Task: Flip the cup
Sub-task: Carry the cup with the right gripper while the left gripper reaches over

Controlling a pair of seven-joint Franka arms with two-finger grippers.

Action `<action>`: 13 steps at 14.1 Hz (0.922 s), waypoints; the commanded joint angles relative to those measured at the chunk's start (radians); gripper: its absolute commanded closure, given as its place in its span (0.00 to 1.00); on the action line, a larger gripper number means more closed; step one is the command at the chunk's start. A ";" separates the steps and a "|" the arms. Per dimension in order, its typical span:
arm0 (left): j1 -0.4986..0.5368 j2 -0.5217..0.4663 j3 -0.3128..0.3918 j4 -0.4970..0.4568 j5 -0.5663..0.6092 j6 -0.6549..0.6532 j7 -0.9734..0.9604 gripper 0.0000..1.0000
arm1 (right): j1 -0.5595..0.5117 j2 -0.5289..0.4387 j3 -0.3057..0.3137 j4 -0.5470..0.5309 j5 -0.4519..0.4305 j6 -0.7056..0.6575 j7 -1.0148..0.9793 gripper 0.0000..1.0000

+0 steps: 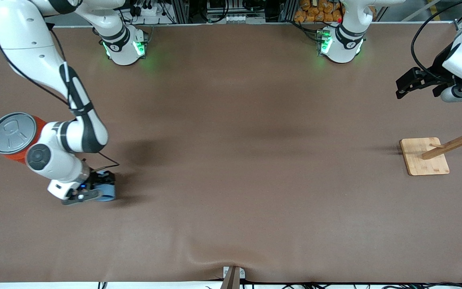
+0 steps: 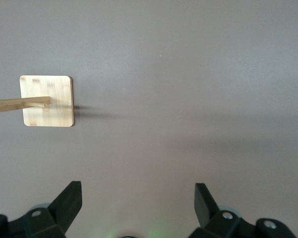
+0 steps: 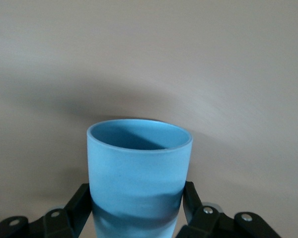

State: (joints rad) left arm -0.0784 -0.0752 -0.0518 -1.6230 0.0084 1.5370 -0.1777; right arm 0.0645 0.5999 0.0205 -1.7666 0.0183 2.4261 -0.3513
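Cup [image 3: 139,173], small light-blue tapered plastic, clamped between your right gripper's [image 1: 94,192] fingers near the table's edge at the right arm's end; nothing visible inside. Orange cylinder can [image 1: 14,138], grey lid, beside it. Your left gripper [image 2: 138,201] waits, jaws apart, near the wooden peg rack [image 1: 431,154].

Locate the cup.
The cup sits in the right gripper at the right arm's end of the table, nearer the camera than the orange can.
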 commanded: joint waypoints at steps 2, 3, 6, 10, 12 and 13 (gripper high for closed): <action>0.005 0.011 -0.006 0.009 -0.005 -0.014 0.015 0.00 | 0.214 -0.032 0.133 0.027 -0.003 0.001 -0.112 0.50; 0.005 0.012 -0.006 0.011 -0.005 -0.012 0.015 0.00 | 0.292 -0.022 0.139 0.030 -0.003 0.025 -0.117 0.50; 0.003 0.035 -0.006 0.008 -0.008 -0.012 0.009 0.00 | 0.554 0.015 0.092 0.019 -0.053 0.143 -0.107 0.58; -0.010 0.106 -0.011 0.006 -0.018 0.006 0.006 0.00 | 0.653 0.046 0.021 0.090 -0.333 0.159 -0.104 0.00; -0.021 0.138 -0.013 0.006 -0.019 0.022 0.004 0.00 | 0.618 -0.026 0.025 0.090 -0.327 0.110 -0.106 0.00; -0.027 0.158 -0.013 0.008 -0.036 0.023 0.003 0.00 | 0.594 -0.082 0.038 0.092 -0.311 0.025 -0.109 0.00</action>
State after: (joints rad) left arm -0.0965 0.0533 -0.0613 -1.6293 0.0011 1.5552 -0.1777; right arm 0.7135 0.6202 0.0348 -1.6749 -0.2787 2.5572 -0.4355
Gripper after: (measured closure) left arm 0.000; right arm 0.000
